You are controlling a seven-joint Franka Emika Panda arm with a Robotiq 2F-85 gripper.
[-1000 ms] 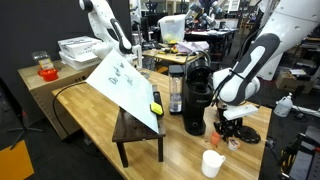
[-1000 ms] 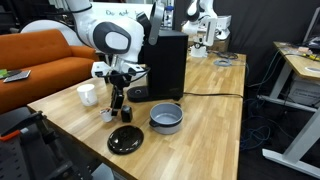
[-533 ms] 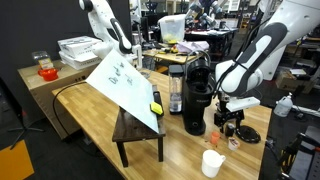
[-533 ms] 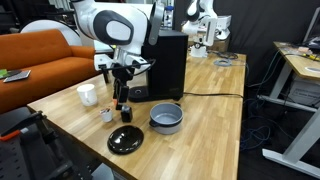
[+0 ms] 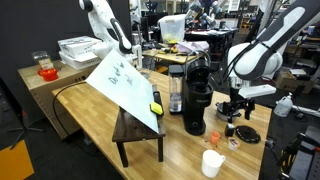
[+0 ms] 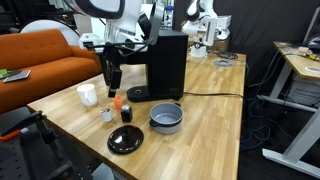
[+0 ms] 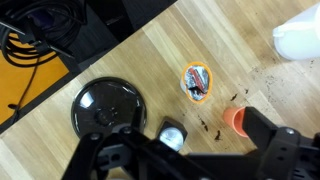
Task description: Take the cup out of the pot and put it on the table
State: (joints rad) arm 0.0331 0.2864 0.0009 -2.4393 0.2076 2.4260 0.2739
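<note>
The small orange cup [image 7: 235, 120] stands on the wooden table [image 6: 215, 140], apart from the silver-grey pot [image 6: 166, 118]. The pot's inside looks empty. In an exterior view the cup [image 6: 116, 101] shows as a small orange spot below my gripper [image 6: 112, 82]. My gripper [image 7: 190, 160] is open and empty, raised above the cup, with its fingers spread wide. It also shows in an exterior view [image 5: 237, 108], beside the coffee machine. The pot is out of view in the wrist view.
A flat black disc [image 7: 108, 105], a small foil-filled dish [image 7: 197, 82], a small dark object [image 6: 126, 112] and a white cup [image 6: 88, 94] lie close to the orange cup. A black coffee machine [image 6: 165, 62] stands behind the pot. A dark stool [image 5: 140, 135] stands on the table.
My gripper was low near the cup on the table. It has opened wider and risen well above it. The cup stays on the table.
</note>
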